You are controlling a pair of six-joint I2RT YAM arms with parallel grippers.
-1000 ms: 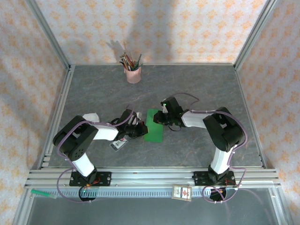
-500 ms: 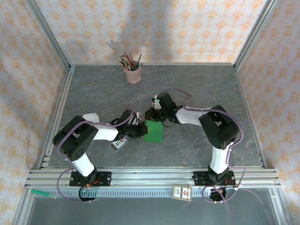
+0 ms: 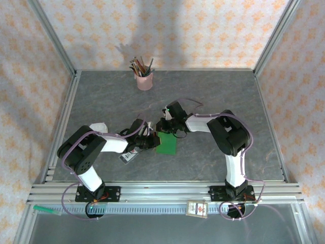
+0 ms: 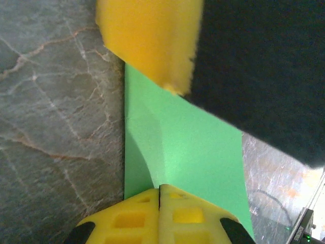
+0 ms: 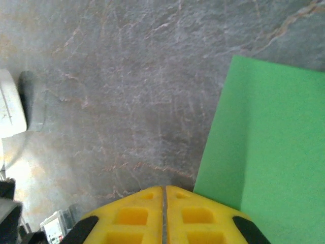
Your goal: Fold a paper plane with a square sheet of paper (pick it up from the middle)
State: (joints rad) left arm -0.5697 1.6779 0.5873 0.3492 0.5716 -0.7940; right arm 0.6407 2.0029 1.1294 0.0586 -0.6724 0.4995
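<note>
My left arm (image 3: 84, 152) was folded at the elbow close to its base, the forearm reaching low toward the right, and my left gripper (image 3: 153, 141) pointed toward the middle. From the left wrist its yellow fingers (image 4: 132, 218) were pressed flat together, with no gap between them. My right arm (image 3: 231, 137) rose from its base, bent sharply at the elbow and stretched left, with my right gripper (image 3: 164, 125) just beyond the left one, the two tips near each other. From the right wrist its fingers (image 5: 198, 213) almost met, with a narrow gap between them.
</note>
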